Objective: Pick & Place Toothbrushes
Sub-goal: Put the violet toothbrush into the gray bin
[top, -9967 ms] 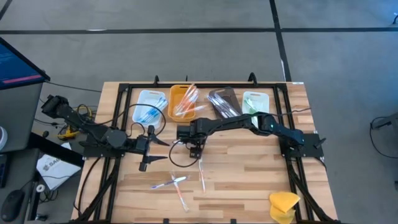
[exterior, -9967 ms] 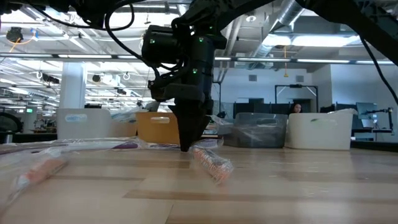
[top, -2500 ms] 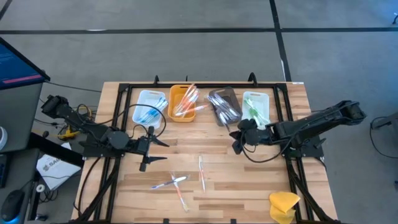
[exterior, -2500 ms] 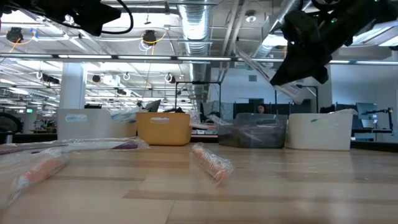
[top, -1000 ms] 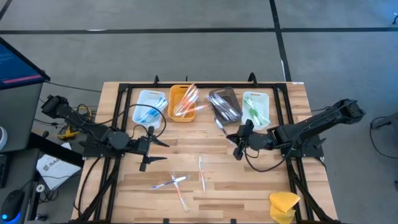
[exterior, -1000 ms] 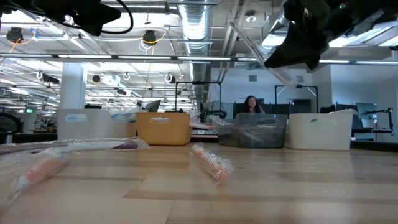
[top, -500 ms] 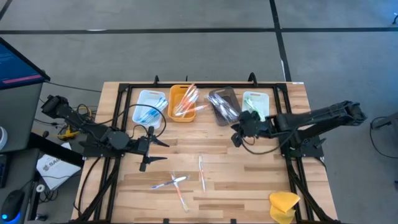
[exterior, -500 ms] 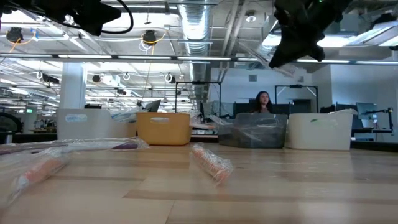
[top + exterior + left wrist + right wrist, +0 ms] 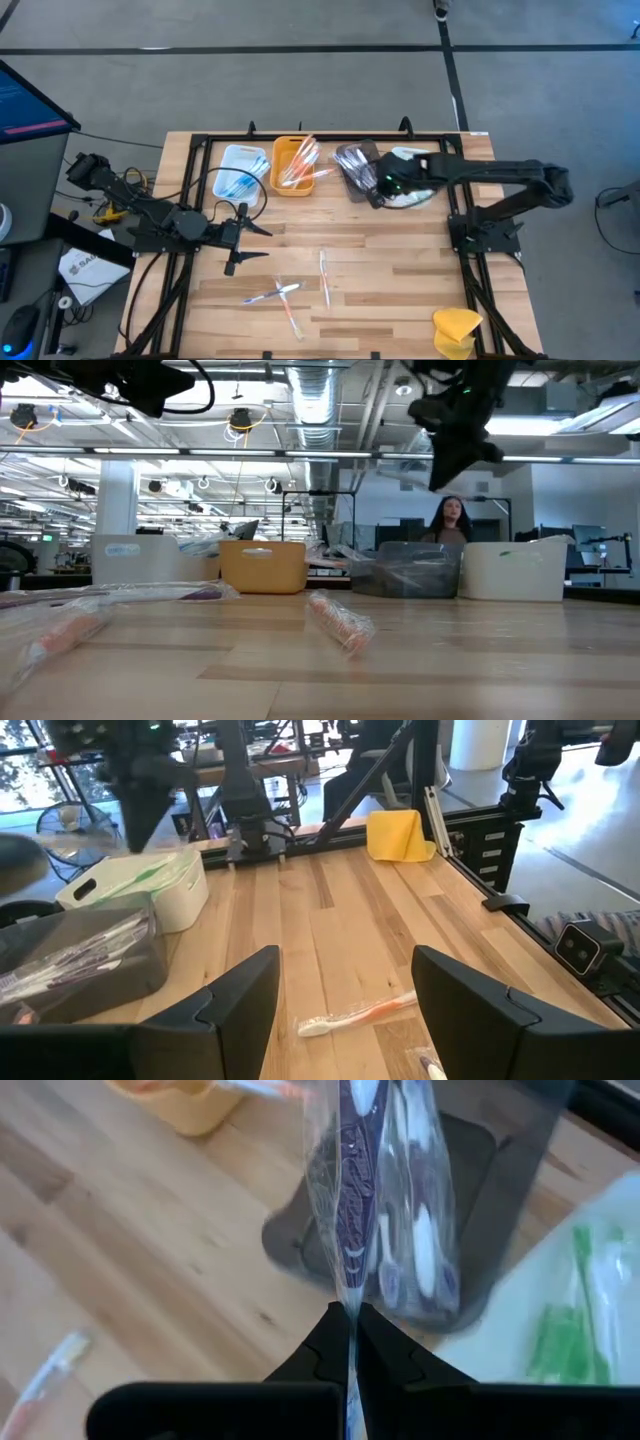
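While clamped on a wrapped toothbrush | right end effector above brown tray | left end effector open, empty

Left tool open over the wooden table

Between its two dark fingers lies a wrapped orange-and-white toothbrush on the boards. A dark tray of wrapped brushes sits beside a white tray with green ones; a yellow lump rests at the table's far corner.
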Robot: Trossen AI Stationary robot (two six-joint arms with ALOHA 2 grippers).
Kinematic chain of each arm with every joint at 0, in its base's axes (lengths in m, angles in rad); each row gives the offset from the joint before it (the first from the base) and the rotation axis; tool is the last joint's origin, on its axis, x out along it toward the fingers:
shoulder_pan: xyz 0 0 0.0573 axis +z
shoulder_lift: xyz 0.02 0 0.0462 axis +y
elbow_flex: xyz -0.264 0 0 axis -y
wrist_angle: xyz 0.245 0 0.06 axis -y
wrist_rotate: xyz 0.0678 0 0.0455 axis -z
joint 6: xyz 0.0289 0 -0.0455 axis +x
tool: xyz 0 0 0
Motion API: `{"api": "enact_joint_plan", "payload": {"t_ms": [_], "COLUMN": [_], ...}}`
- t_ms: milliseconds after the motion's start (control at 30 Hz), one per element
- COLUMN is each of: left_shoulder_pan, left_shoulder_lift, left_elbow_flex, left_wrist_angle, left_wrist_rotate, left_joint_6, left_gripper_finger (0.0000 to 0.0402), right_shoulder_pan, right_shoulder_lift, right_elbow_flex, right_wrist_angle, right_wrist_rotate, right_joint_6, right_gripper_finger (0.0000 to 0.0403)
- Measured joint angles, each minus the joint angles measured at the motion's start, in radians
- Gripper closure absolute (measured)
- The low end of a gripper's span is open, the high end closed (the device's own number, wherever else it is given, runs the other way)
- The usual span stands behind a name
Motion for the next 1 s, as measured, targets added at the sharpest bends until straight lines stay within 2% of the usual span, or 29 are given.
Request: {"api": "enact_joint_plan", "payload": {"t_ms": [367, 633, 1000], "left_shoulder_pan": [0.002, 0.002, 0.002], "left_shoulder_lift": [0.0, 0.0, 0.0], "left_elbow_flex": [0.0, 0.0, 0.0], "left_wrist_angle": [-0.002, -0.015, -0.018], "left_wrist_rotate": [0.0, 0.0, 0.0], "left_joint_6": [0.0, 0.0, 0.0], "left_gripper_finger": [0.0179, 0.0179, 0.0179], "right_shoulder_pan": [-0.183, -0.26, -0.261], "right_shoulder_lift": [0.316, 0.464, 0.563], "right_elbow_flex": [0.275, 0.294, 0.294], "right_wrist_angle": [-0.19, -0.203, -0.189], "right_wrist_rotate": [-0.077, -0.115, -0.144], "right_joint_6": [-0.127, -0.181, -0.224], "right_gripper_finger": [0.0403, 0.0403, 0.0396]}}
